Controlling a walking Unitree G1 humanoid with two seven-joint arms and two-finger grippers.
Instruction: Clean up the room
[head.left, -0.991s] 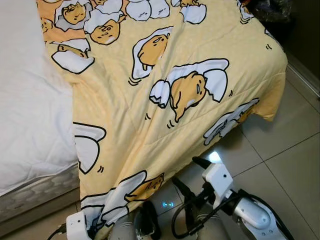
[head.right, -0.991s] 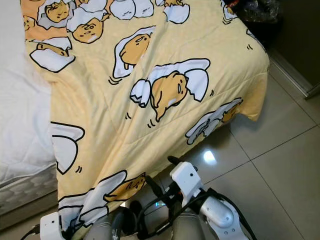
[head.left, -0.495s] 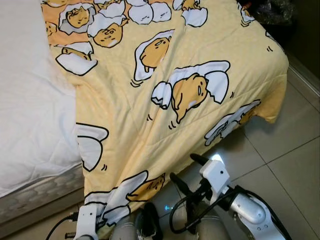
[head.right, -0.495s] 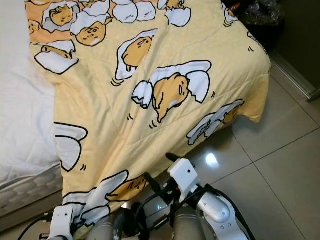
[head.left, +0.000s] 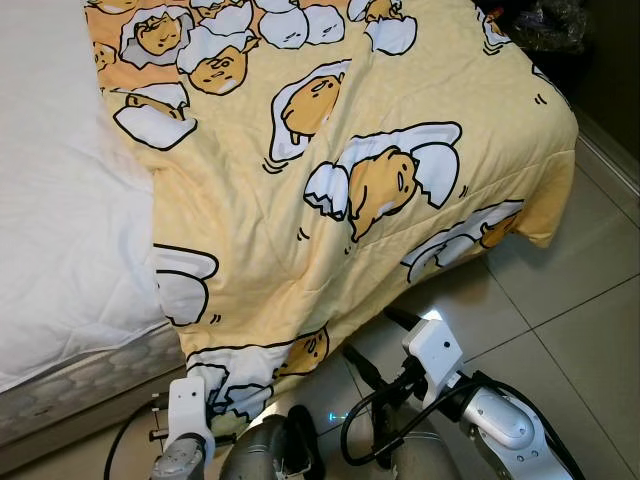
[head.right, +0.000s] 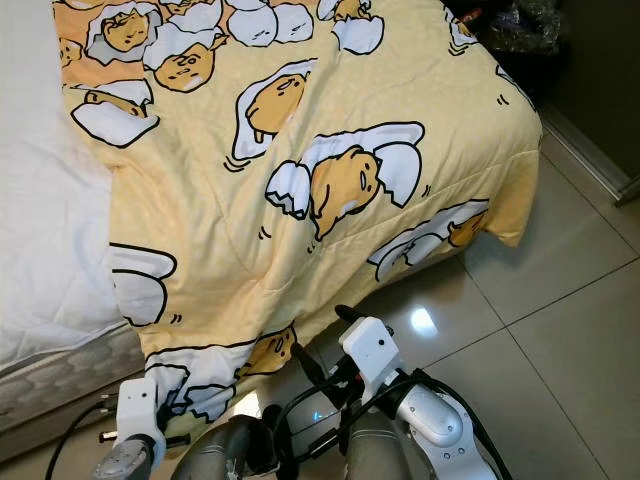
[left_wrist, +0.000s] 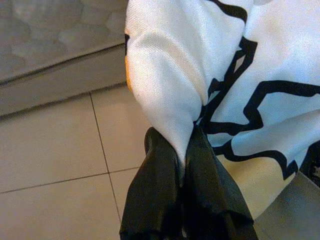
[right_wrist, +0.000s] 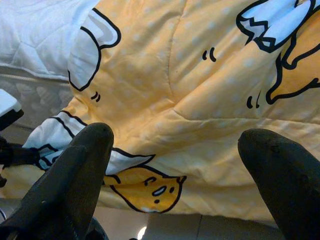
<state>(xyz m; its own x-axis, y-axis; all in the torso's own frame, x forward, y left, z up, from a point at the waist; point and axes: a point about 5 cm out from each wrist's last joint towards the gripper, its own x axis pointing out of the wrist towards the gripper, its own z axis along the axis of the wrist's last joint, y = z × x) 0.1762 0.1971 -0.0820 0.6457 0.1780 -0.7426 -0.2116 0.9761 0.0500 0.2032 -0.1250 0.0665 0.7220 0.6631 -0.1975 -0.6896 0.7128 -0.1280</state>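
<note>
Bed (head.left: 70, 370) — white mattress, yellow cartoon-print blanket (head.left: 380, 130) draped over foot end, hanging toward tiled floor (head.left: 590, 290).

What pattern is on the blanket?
Pale yellow blanket with cartoon egg characters, clearest in the left eye view.

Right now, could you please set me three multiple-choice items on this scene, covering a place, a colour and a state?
1. Where does the blanket's lower corner hang?
A. over the floor
B. on a chair
C. in a basket

2. What colour is the blanket's ground?
A. blue
B. yellow
C. green

3. What state are the left gripper's fingers in?
A. wide open
B. shut on the blanket
C. holding a cup

Answers: 1 A, the corner droops past the mattress edge; 2 B, yellow with cartoon prints; 3 B, the left wrist view shows cloth pinched between them.
</note>
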